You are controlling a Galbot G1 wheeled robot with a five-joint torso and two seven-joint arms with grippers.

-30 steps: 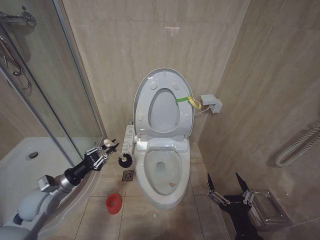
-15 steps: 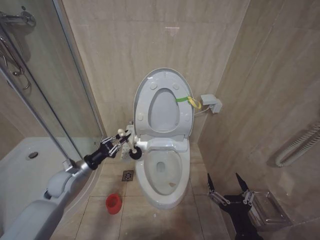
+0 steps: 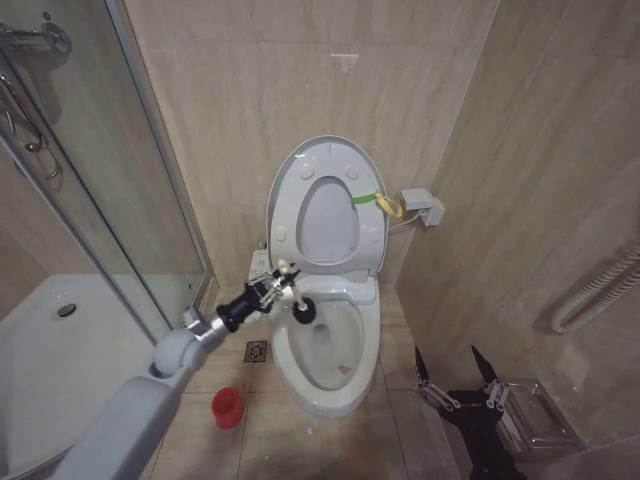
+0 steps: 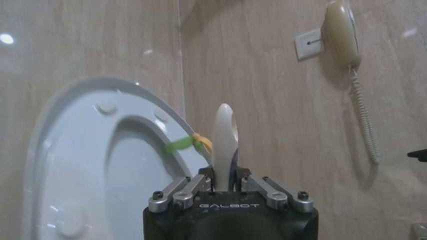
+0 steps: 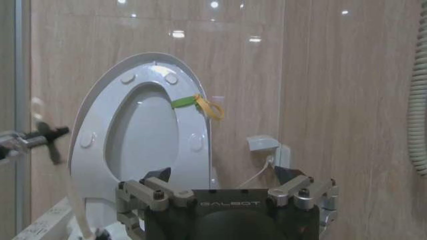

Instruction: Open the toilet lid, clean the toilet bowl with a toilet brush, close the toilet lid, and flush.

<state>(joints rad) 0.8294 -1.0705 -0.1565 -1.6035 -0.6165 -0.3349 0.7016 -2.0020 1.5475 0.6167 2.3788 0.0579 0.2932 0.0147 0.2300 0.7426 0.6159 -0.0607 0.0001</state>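
Left gripper clenched on toilet brush above toilet bowl; right gripper released, parked low.

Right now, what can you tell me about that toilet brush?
The toilet brush is small, with a thin white stick handle and a dark bristle head. The left gripper is shut on the handle, holding the head over the back rim of the toilet bowl. Its red holder stands on the floor, apart from it.

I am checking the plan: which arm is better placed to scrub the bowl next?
Left, probably: the left gripper already holds the toilet brush over the toilet bowl; the right gripper is open, low, beside it.
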